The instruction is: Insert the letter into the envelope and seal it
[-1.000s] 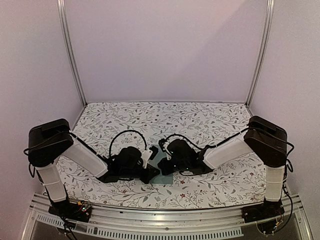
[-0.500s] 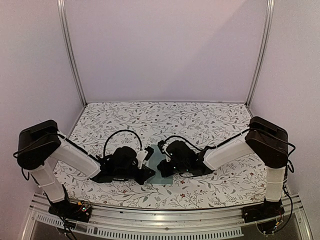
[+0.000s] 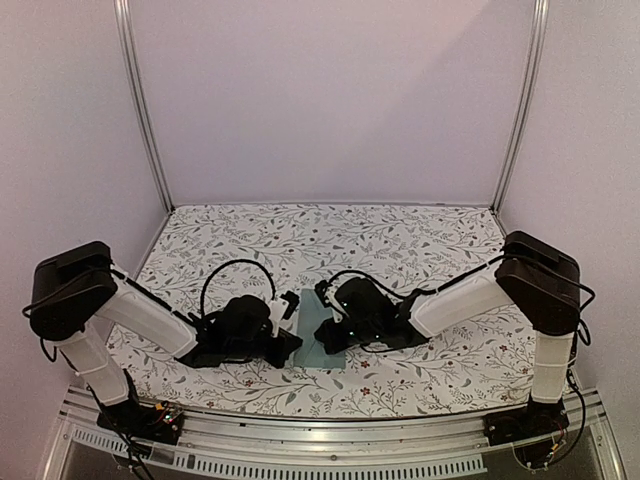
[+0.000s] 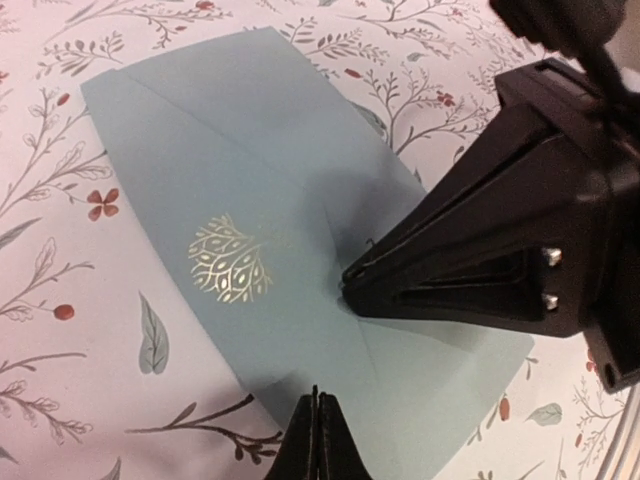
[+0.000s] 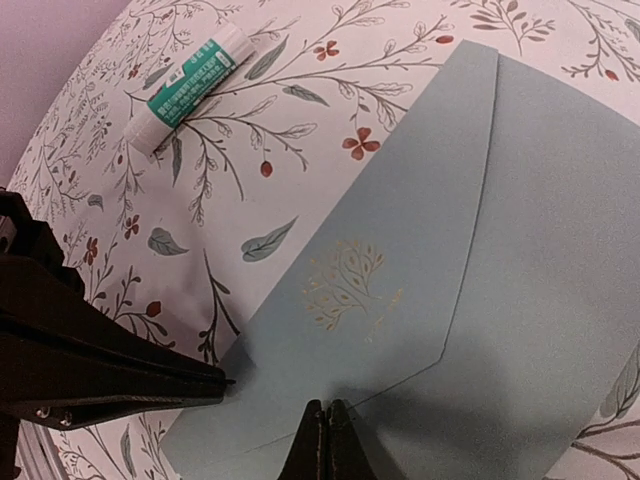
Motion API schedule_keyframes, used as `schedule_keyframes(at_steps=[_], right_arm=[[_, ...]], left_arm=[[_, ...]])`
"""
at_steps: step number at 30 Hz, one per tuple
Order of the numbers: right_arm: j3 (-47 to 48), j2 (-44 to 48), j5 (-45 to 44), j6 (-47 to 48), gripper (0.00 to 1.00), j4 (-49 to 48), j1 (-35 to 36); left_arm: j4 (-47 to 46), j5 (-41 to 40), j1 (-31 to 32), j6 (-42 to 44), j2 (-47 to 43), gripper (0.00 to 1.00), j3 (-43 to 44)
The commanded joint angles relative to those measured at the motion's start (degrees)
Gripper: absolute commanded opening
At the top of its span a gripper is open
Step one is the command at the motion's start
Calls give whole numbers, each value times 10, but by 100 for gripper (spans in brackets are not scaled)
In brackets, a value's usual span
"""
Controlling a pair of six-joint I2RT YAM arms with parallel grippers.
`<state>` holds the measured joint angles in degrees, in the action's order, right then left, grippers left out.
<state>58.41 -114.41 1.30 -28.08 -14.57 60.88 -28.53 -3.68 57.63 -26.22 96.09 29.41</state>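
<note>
Lying flat on the flowered counter, the teal envelope sits between the two arms, toward the near edge and about midway across. Its triangular flap is folded down over the body, and a small gold tree emblem shows on the flap. Whether the flap is stuck down cannot be told.

The left hand is fully closed, its two fingers pressed together with only a thin seam between them, and it grips nothing. Its tip points down at the long edge of the envelope on its own side; the right wrist view shows that tip right at the paper's edge, though contact cannot be confirmed.

The right hand is also fully closed and grips nothing. Seen from the left wrist, its closed tip comes down onto the face of the envelope, close to the point of the flap and just beside the emblem, casting a dark shadow on the paper.

From above, both hands are low over the counter and face each other across the envelope.

A white-and-teal glue stick lies on its side on the counter, apart from the envelope, off its long edge on the left hand's side.
</note>
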Motion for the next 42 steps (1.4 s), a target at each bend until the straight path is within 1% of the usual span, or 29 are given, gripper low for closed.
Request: schedule_keyframes(at_steps=[1, 11, 18, 22, 27, 29, 34, 42], right_arm=[[4, 25, -8, 11, 0, 22, -7], [36, -18, -3, 20, 0, 24, -22], [33, -16, 0, 20, 0, 15, -28], [36, -32, 6, 20, 0, 17, -30], [26, -44, -10, 8, 0, 37, -42], [19, -43, -33, 5, 0, 42, -48], [14, -43, -42, 3, 0, 44, -60], [20, -64, -19, 6, 0, 37, -64]], left_arm=[[-27, -13, 8, -6, 27, 0, 12], [-23, -12, 9, -3, 46, 0, 24], [-21, -11, 8, 4, 67, 0, 37], [-19, -10, 9, 4, 75, 0, 41], [-15, -19, 8, 5, 76, 0, 41], [-13, -21, 9, 5, 78, 0, 41], [-11, -20, 9, 6, 81, 0, 44], [-9, -20, 9, 6, 84, 0, 47]])
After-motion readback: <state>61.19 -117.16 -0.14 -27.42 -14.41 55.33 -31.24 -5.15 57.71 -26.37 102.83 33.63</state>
